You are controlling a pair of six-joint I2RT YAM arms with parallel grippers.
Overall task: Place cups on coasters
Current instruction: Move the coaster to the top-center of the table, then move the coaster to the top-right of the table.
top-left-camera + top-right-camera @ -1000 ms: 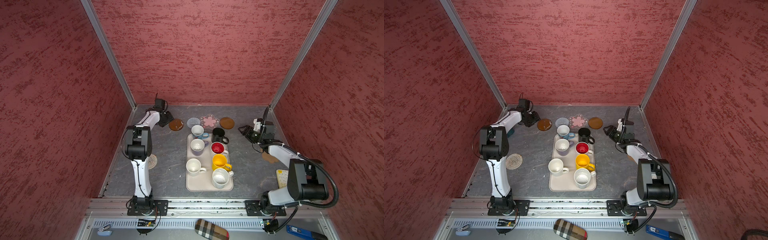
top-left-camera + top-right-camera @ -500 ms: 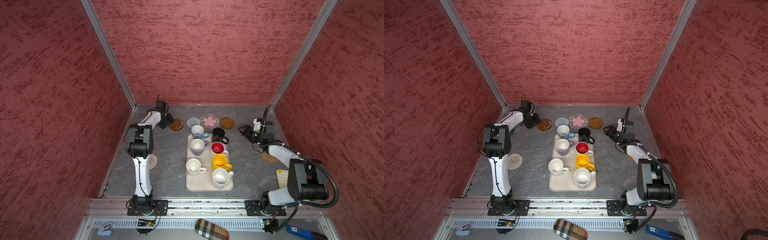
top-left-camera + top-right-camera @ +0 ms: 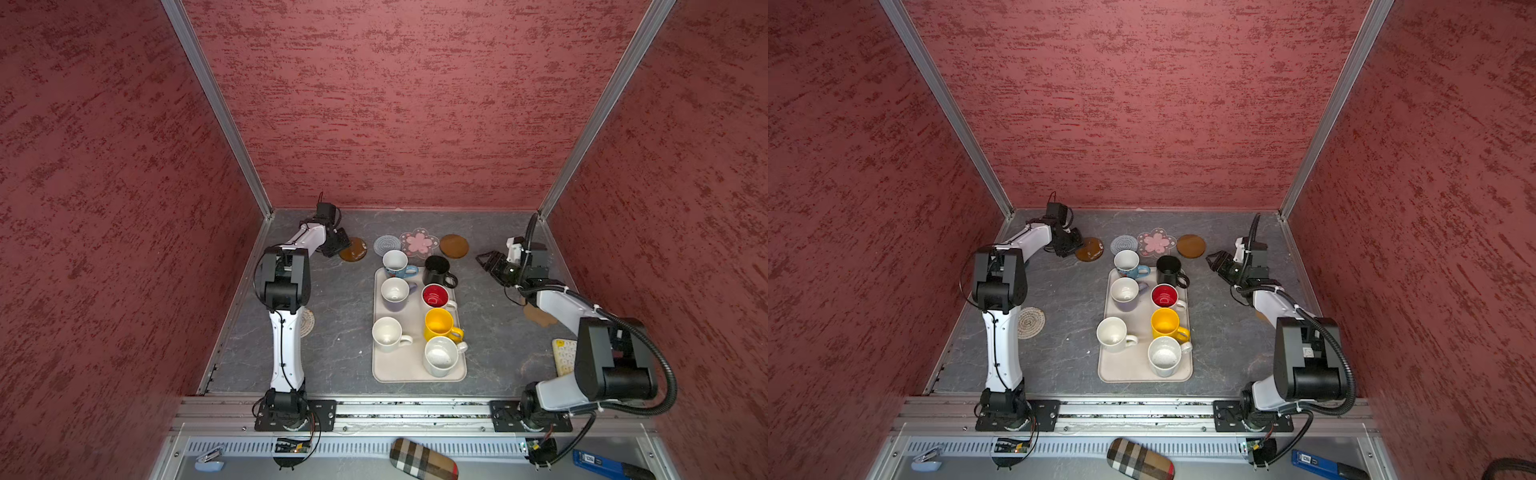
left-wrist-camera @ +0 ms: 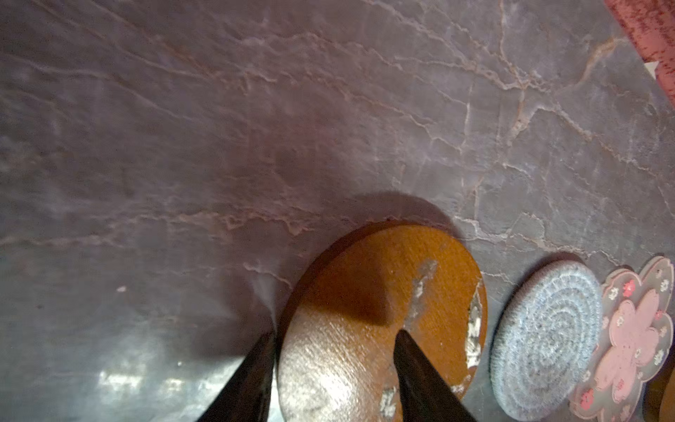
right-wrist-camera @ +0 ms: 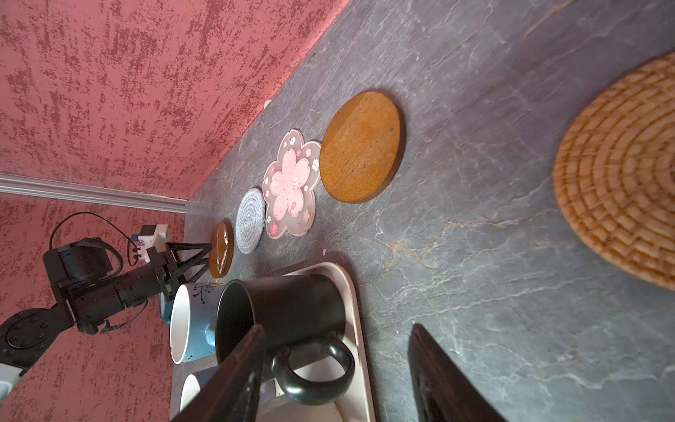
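Left gripper (image 4: 333, 333): jaws apart, astride the rim of a brown disc (image 4: 401, 277), one finger over it. I cannot tell whether they pinch it. Right gripper (image 3: 485, 261) gapes empty, with the black mug (image 5: 292, 307) just ahead by one finger, standing on the tray (image 3: 409, 370).

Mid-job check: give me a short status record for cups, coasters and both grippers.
cups: seven, all on or at the tray, none on a coaster
back row: left brown coaster, grey coaster, pink flower coaster, right brown coaster, no cup on any
elsewhere: pale coaster beside the left arm, wicker coaster in the right wrist view, tan coaster partly under the right arm
left gripper: jaws astride the left brown coaster's rim, grip unclear
right gripper: open, empty, facing the black cup
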